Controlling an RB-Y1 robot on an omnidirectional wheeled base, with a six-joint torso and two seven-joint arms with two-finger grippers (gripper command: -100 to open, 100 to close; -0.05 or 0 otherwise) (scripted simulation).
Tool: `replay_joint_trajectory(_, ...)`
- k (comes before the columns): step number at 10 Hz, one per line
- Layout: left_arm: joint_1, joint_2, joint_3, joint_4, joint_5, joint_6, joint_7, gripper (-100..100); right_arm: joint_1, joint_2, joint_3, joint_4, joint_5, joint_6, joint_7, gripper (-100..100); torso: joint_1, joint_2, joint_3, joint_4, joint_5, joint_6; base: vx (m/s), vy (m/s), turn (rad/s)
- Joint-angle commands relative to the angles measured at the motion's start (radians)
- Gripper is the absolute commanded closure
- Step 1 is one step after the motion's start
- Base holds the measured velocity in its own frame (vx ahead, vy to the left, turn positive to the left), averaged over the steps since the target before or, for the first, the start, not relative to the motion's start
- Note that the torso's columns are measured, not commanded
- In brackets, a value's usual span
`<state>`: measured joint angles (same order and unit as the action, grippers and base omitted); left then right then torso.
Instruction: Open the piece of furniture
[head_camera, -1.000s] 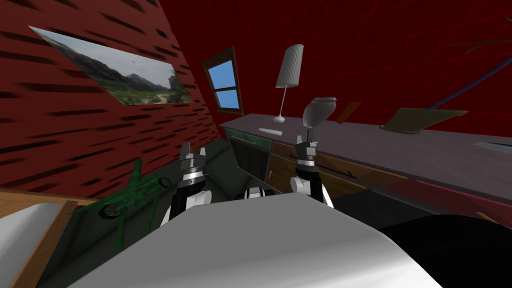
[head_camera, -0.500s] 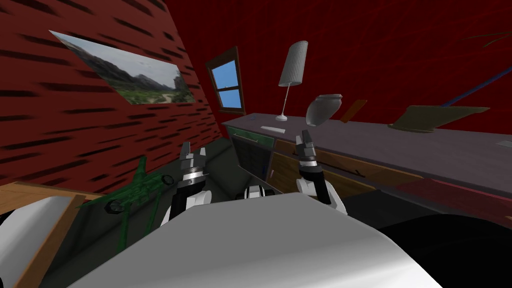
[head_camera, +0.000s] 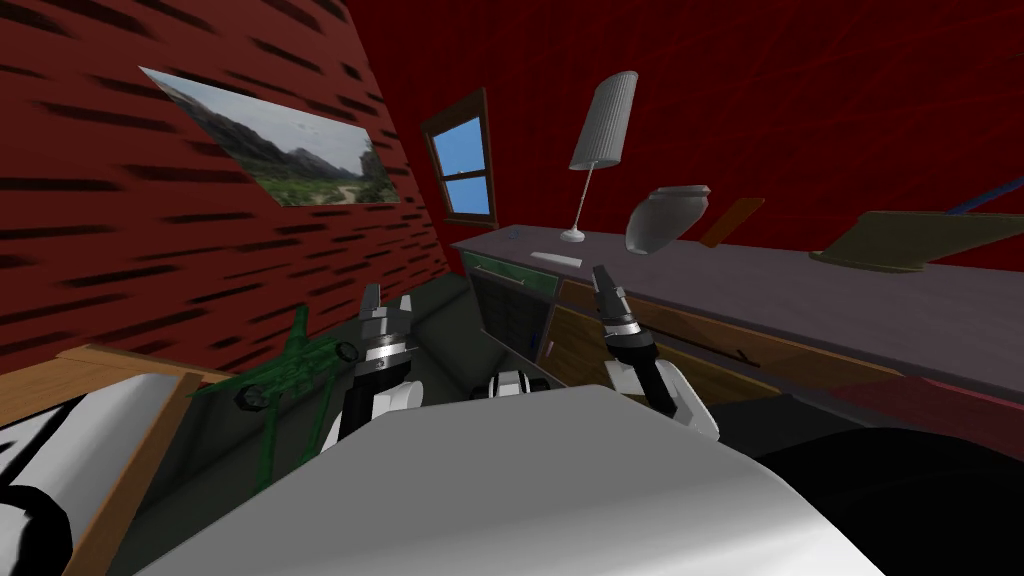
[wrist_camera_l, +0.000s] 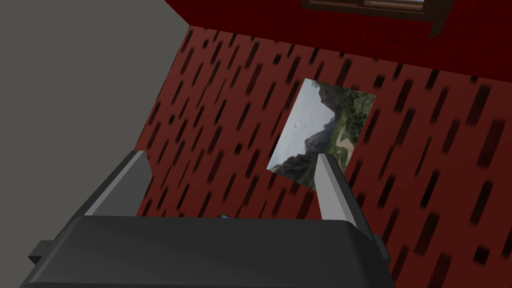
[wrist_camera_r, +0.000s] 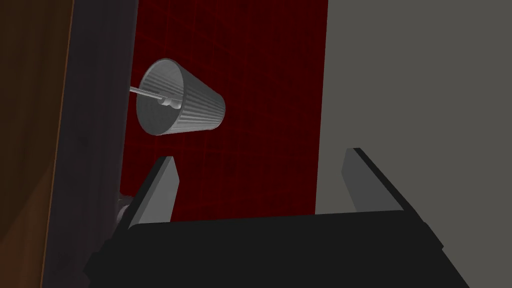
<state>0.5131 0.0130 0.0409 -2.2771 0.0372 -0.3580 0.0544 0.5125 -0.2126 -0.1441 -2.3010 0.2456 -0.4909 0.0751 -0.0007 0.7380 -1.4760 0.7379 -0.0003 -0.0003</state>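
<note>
Sideboard: green, dark, brown and red fronts, dark top.

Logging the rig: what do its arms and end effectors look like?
White arms, dark joints, grey wrist rings. The left end effector and right end effector: a dark box each, with two thin light grey blades.

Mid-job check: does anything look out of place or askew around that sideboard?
Nothing: the dark gridded door on the sideboard sits shut, left of the right gripper; the wooden door beside it sits shut too. The lamp and vase lean only with the camera's slant.
</note>
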Motion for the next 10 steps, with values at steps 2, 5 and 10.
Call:
replay_joint_trajectory(2,0.000,0.000,0.000,0.000,0.000,0.000,0.000,0,0.024,-0.040,-0.041,-0.010,0.104,-0.011,0.012,-100,0.000,0.000,0.000,0.000,0.000,0.000,0.001,0.030,0.054)
replay_joint_trajectory(5,0.000,0.000,0.000,0.000,0.000,0.000,0.000,0,0.035,-0.053,-0.058,-0.014,0.162,-0.015,0.017,-100,0.001,0.000,0.000,0.000,0.000,0.000,0.001,0.026,0.059)
replay_joint_trajectory(10,0.000,0.000,0.000,0.000,0.000,0.000,0.000,0,0.067,-0.092,-0.114,-0.029,0.301,-0.029,0.033,-100,0.001,0.000,0.000,0.000,0.000,0.000,0.003,0.031,0.067)
